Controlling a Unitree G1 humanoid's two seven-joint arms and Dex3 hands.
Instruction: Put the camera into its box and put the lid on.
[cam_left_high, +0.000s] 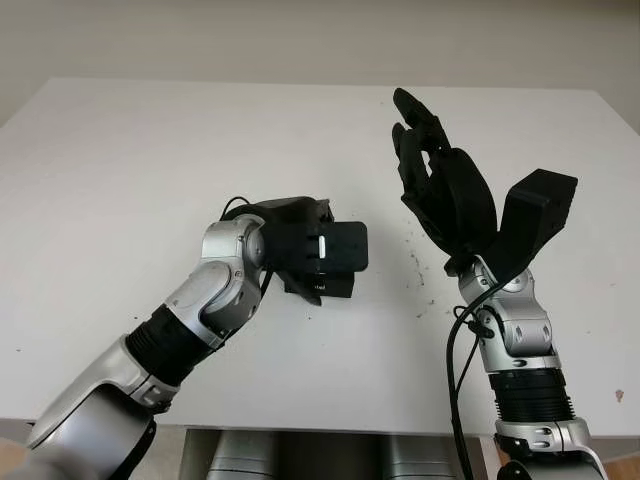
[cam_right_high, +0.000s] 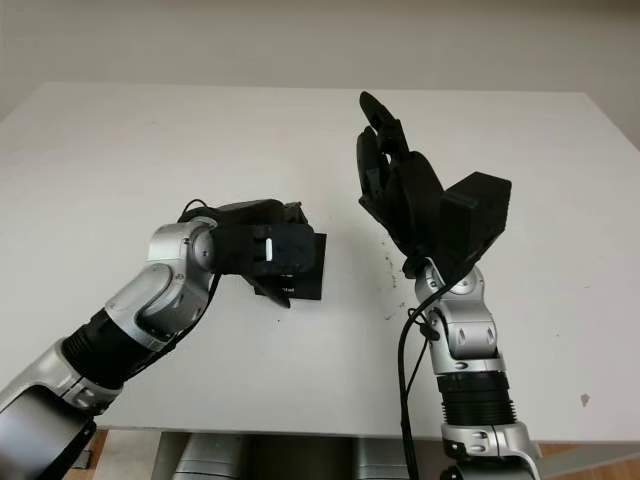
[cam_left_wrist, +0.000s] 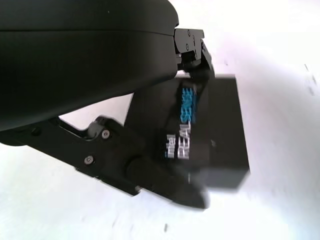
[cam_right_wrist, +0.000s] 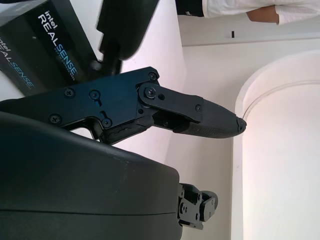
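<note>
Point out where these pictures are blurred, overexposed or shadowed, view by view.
Left wrist view: the black box and a fingertip are smeared, the table washed out white. Right wrist view: sharp, with a bright wall behind. Left eye view: even light, soft shadow under the left hand; the right hand is raised.

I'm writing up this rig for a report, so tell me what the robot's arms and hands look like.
Both arms have silver-grey rounded shells with black ribbed bands along the forearm. The left hand and right hand are matte black, with jointed fingers and visible screws. A thin black cable loops loose beside the right wrist, another by the left wrist.
</note>
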